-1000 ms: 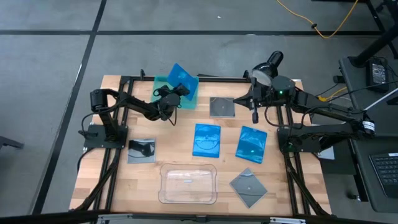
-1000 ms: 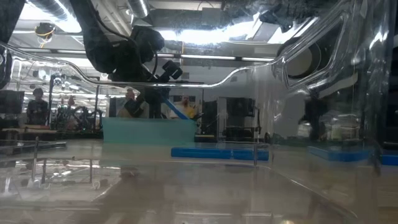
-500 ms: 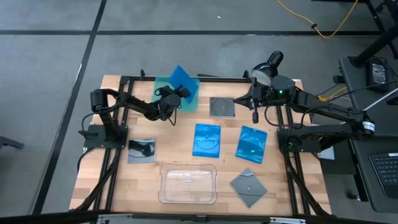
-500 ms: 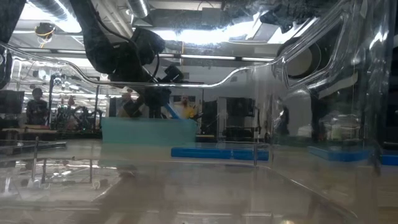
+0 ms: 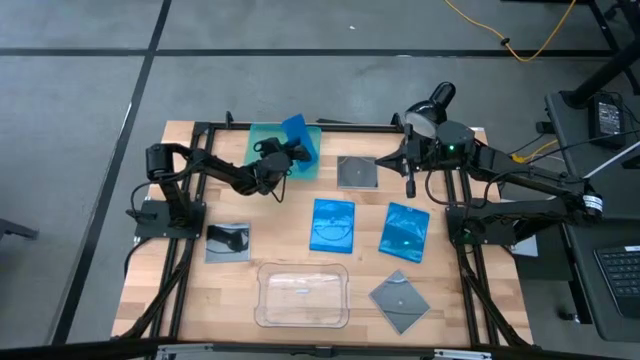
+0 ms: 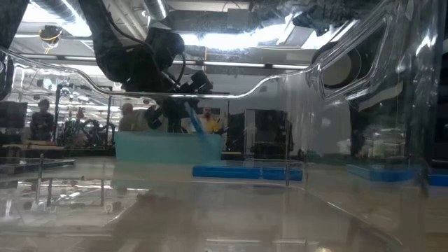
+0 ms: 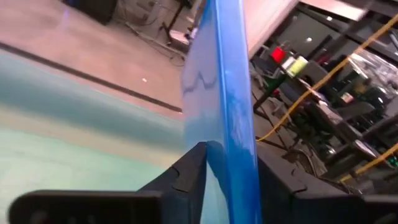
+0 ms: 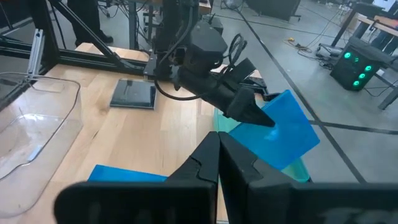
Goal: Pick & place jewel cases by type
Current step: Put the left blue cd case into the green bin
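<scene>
No readable text, label, brand or number anywhere. Nothing legible on cases, trays, arms or tabletop. Markings in the room behind too blurred to read

We see a wooden table point(image 5: 190, 285) with a black frame along its edges. On it lie two blue jewel cases point(image 5: 332, 224) side by side near the middle, and three dark grey cases point(image 5: 357, 172) (one at the back, one at the left, one at the front right). A clear tray point(image 5: 303, 295) rests at the front, a teal tray point(image 5: 262, 137) at the back.
</scene>
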